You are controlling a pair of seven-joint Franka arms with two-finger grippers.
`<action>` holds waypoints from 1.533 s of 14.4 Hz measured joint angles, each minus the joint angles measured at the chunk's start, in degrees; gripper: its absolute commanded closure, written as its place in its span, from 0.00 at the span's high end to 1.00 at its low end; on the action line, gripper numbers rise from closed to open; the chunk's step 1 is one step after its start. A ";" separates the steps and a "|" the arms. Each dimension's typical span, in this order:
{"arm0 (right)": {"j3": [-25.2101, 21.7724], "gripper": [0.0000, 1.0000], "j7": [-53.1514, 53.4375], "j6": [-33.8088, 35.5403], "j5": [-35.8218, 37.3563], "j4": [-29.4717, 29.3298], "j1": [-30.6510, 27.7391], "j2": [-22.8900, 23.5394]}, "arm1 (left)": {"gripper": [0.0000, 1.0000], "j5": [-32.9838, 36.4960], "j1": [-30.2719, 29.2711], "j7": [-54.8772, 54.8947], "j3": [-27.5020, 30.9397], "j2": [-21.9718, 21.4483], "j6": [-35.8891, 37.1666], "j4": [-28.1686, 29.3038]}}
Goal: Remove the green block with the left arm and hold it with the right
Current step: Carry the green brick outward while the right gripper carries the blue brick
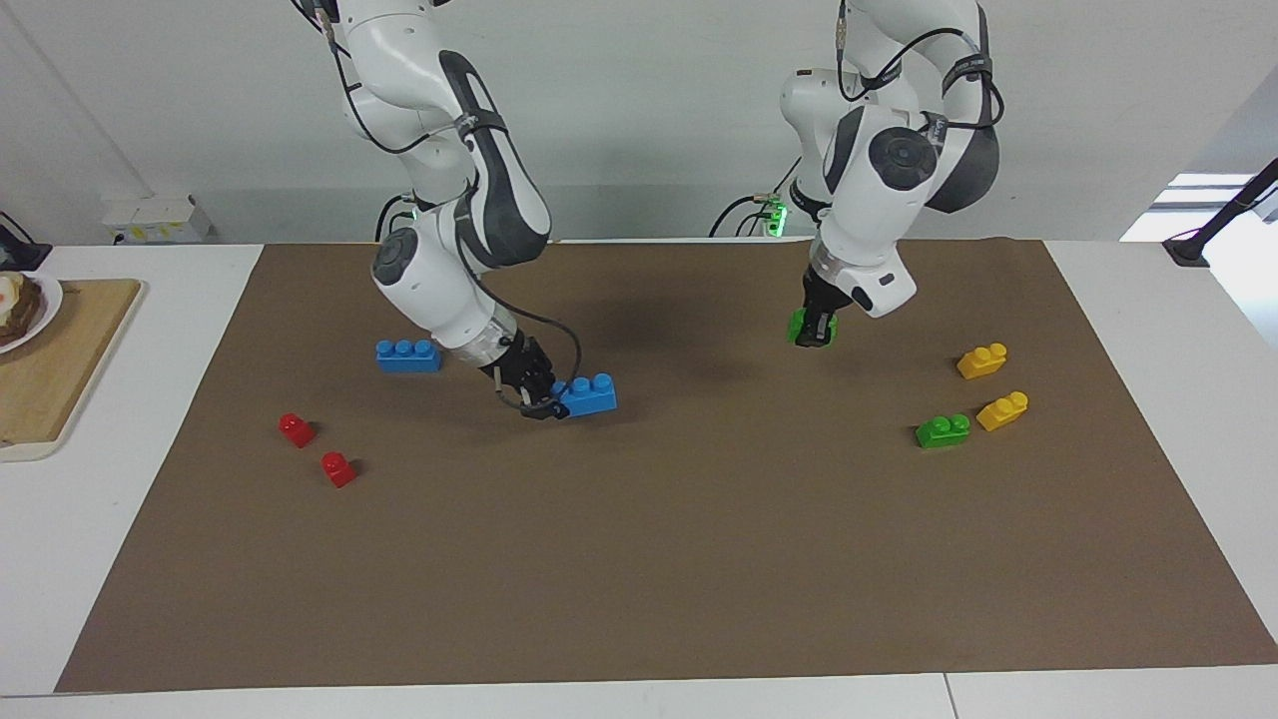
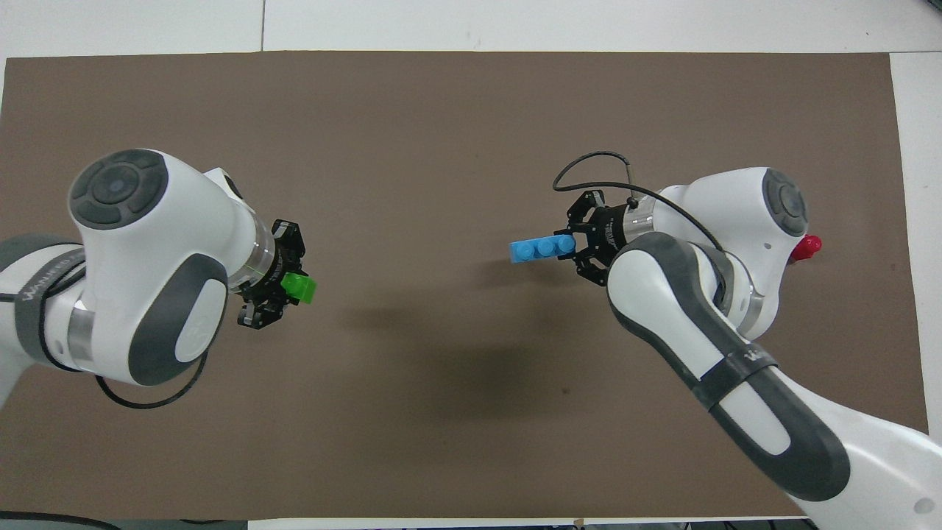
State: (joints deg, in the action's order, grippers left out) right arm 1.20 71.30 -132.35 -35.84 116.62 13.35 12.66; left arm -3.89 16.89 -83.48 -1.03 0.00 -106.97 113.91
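My left gripper [image 1: 817, 334] is shut on the green block [image 1: 798, 326], a small bright green brick, high over the brown mat [image 1: 639, 559] toward the left arm's end. In the overhead view the green block [image 2: 301, 288] sticks out from the left gripper [image 2: 274, 291]. My right gripper [image 1: 544, 399] is shut on one end of a blue three-stud brick [image 1: 589, 393] low over the middle of the mat. It also shows in the overhead view, where the right gripper [image 2: 581, 249] holds the blue brick [image 2: 541, 249]. A twin green brick [image 1: 943, 430] lies on the mat.
Two yellow bricks [image 1: 981, 360] [image 1: 1002, 410] lie beside the green twin. A second blue brick [image 1: 407, 356] and two red bricks [image 1: 297, 429] [image 1: 337, 468] lie toward the right arm's end. A wooden board [image 1: 50, 359] with a plate sits off the mat there.
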 measured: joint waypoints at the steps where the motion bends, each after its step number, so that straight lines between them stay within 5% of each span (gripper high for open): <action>1: -0.07 0.00 -2.43 2.04 0.00 0.05 -2.41 -0.02 | 0.21 0.00 -2.62 6.62 0.04 -0.45 1.19 0.35; 4: -0.23 0.00 -7.59 7.58 0.00 0.85 -9.74 -0.11 | 0.21 0.01 -10.25 27.57 0.12 -2.60 5.72 0.52; 9: -0.28 0.00 -12.65 9.34 3.56 3.22 -17.45 -0.68 | 0.04 0.01 -16.70 60.98 0.15 -4.76 6.16 3.79; 22: -0.18 0.00 -21.30 6.96 5.41 6.94 -24.40 0.68 | 0.05 5.83 -20.99 82.47 0.05 1.54 -17.67 16.82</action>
State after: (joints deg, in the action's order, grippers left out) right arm 1.03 50.00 -125.38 -30.43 123.56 -11.05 13.34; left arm 1.94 -4.09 -1.02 -0.98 1.54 -124.64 130.74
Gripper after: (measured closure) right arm 0.652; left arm 0.656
